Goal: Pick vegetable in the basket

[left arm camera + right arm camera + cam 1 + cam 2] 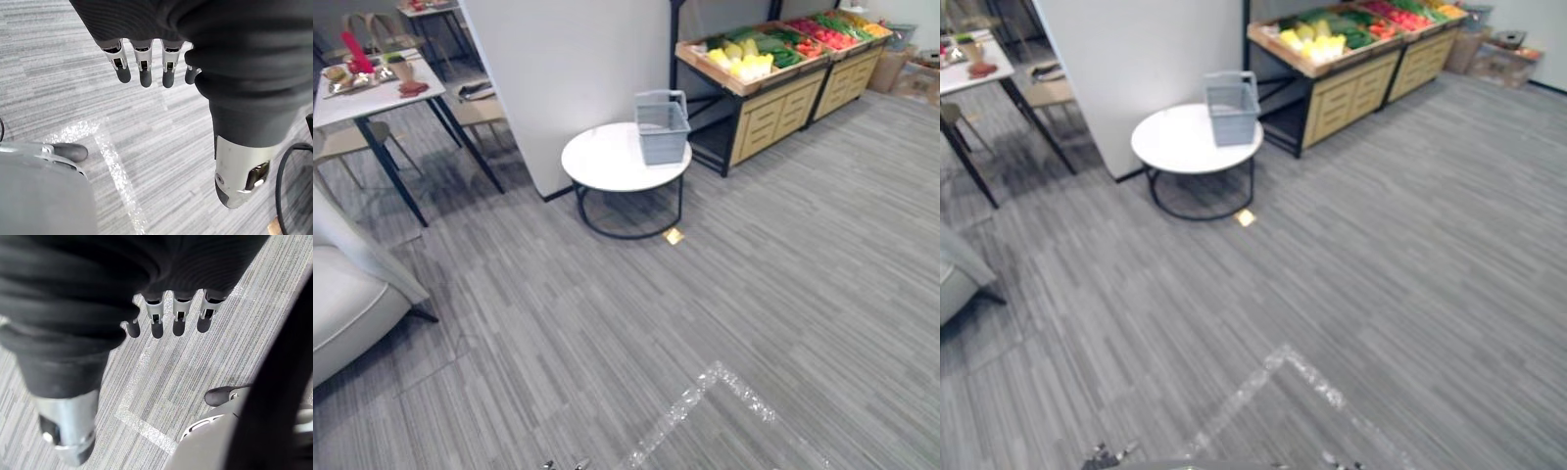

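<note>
A grey plastic basket [662, 126] with its handle raised stands on the right part of a round white table [607, 166], far ahead of me. Behind it a wooden stand [773, 98] holds yellow, green and red vegetables [744, 59] in trays. My left hand [142, 61] hangs over the grey floor with straight fingers and holds nothing. My right hand [176, 313] also hangs over the floor, fingers relaxed and empty.
A white wall panel [568, 69] rises behind the round table. A dining table [372, 88] with dishes and chairs stands at the far left, a pale sofa [352, 294] at the near left. Shiny tape [705, 392] marks the floor, and a small yellow tag [674, 235] lies by the table's legs.
</note>
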{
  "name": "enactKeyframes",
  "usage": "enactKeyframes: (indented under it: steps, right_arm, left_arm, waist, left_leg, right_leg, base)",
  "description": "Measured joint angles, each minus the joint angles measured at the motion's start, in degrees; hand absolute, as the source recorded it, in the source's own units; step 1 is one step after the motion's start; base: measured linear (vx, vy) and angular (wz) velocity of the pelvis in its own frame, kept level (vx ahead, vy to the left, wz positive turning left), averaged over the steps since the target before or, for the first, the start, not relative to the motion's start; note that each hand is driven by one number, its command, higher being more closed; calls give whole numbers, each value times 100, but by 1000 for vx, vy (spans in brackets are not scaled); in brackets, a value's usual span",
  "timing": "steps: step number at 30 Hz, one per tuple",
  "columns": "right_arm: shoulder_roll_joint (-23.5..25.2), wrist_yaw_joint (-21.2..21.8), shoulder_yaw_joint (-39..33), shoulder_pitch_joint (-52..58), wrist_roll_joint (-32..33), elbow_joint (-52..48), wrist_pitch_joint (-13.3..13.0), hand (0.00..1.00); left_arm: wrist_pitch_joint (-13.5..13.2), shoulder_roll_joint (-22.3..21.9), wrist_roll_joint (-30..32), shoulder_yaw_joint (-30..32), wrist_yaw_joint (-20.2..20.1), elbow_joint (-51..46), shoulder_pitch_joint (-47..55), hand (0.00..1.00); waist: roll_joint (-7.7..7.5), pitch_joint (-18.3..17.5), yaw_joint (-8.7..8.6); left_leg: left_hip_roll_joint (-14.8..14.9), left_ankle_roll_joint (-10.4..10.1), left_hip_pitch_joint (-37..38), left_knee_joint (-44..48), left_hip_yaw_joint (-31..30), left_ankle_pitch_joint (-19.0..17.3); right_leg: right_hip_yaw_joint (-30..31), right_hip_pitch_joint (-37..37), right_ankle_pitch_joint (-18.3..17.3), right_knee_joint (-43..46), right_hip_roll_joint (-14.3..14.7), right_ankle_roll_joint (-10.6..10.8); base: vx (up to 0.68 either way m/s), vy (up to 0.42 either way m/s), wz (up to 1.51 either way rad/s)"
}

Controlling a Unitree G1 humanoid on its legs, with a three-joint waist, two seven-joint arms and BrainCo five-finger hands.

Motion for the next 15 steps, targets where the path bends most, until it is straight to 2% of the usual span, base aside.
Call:
enactKeyframes:
  steps: [3,15]
  right_arm:
    - [14,19,-36,-8,-2,0,3,0]
    - [20,76,-184,-1,-3,-1,12,0]
  left_arm:
    - [25,-2,-210,32,-128,24,-4,0]
    - [213,-2,-206,211,-310,284,-60,0]
  waist:
    - [-11,23,1]
    - [-31,50,3]
  left_leg:
    - [3,0,21,0,53,-1]
    - [36,9,75,-93,226,-1]
  right_leg:
    - [35,1,-20,1,0,30]
    - [149,-10,-5,-110,50,35]
  base:
    - [-40,-19,-7]
    - [-19,-25,-6]
